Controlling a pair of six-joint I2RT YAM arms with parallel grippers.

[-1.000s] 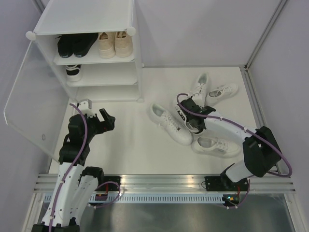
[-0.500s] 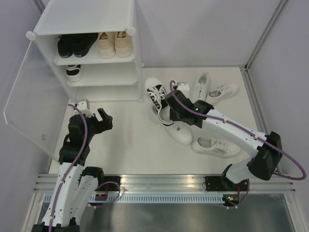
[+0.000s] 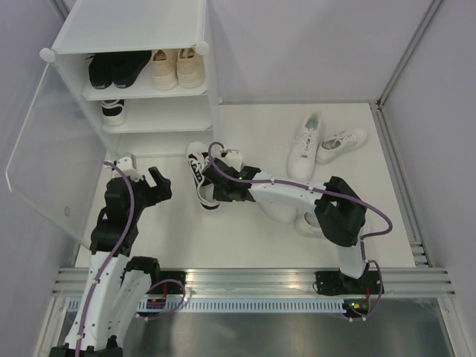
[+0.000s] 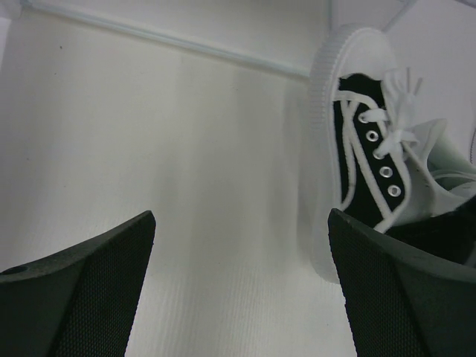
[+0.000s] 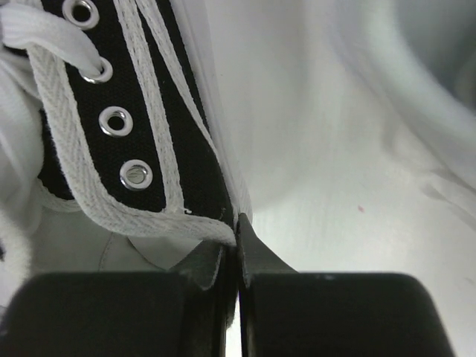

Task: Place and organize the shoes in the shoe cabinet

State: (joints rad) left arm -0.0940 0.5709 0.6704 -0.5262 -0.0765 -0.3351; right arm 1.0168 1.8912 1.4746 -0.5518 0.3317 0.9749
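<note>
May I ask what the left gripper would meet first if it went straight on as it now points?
Probably the bare table or the white cabinet: the black-and-white sneaker, held by the right gripper, lies off to one side of the open left gripper. The gap's centre aims at bare table; depth is unclear.

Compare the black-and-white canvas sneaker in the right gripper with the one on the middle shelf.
The gripped black-and-white sneaker is outside the white plastic cabinet, pinched at its collar by the right gripper; the shelved sneaker sits untouched. The gripped one's laces and eyelets show; the shelved one is half hidden. Both: black uppers, white soles.
</note>
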